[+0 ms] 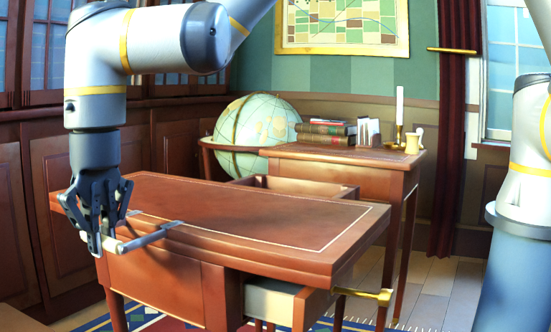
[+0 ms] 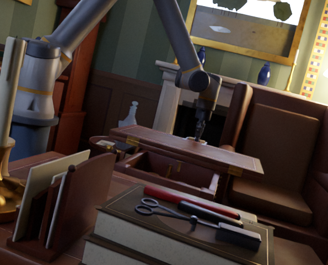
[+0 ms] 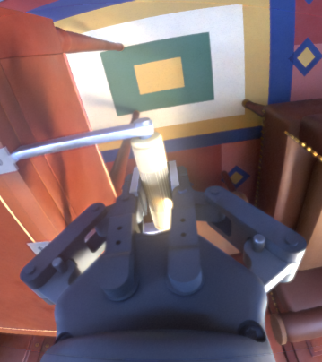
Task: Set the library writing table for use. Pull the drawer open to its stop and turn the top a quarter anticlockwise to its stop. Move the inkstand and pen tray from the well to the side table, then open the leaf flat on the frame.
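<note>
The leather-inlaid table top (image 1: 244,215) sits turned across its frame, so the open well (image 1: 292,184) shows at the far side. A steel bracket arm (image 1: 146,237) runs out from the top's near edge to a cream handle bar (image 1: 107,243). At that corner my gripper (image 1: 97,241) is closed around the handle bar (image 3: 154,179), pointing straight down. The drawer (image 1: 284,302) stands pulled out under the top, with its brass pull (image 1: 363,295) to the right. The well (image 2: 169,171) looks empty where I can see it. The folded leaf lies flat on the top (image 2: 186,148).
Behind the table stand a globe (image 1: 256,132) and a side table (image 1: 345,158) with books, a letter rack and a candlestick. A leather armchair (image 2: 275,159) is close to the gripper's side. A patterned rug covers the floor below.
</note>
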Robot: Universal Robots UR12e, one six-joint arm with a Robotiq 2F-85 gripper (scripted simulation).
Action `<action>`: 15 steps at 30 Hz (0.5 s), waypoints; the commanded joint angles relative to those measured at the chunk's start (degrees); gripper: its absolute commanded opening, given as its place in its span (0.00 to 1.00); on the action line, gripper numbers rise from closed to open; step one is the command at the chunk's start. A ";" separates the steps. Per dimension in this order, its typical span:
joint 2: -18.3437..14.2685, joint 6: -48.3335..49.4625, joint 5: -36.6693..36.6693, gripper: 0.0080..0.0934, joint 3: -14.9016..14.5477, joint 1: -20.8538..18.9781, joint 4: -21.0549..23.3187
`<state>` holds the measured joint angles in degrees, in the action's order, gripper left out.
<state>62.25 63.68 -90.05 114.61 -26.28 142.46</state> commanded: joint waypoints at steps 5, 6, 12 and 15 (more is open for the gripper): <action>0.04 0.03 0.05 0.00 -0.06 0.00 -0.10; 0.04 0.03 0.05 0.00 -0.07 0.00 -0.11; 0.04 0.04 0.05 0.00 -0.09 0.01 -0.13; 0.04 0.04 0.05 0.06 -0.09 0.01 -0.13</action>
<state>62.24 63.73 -90.01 114.55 -26.26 142.32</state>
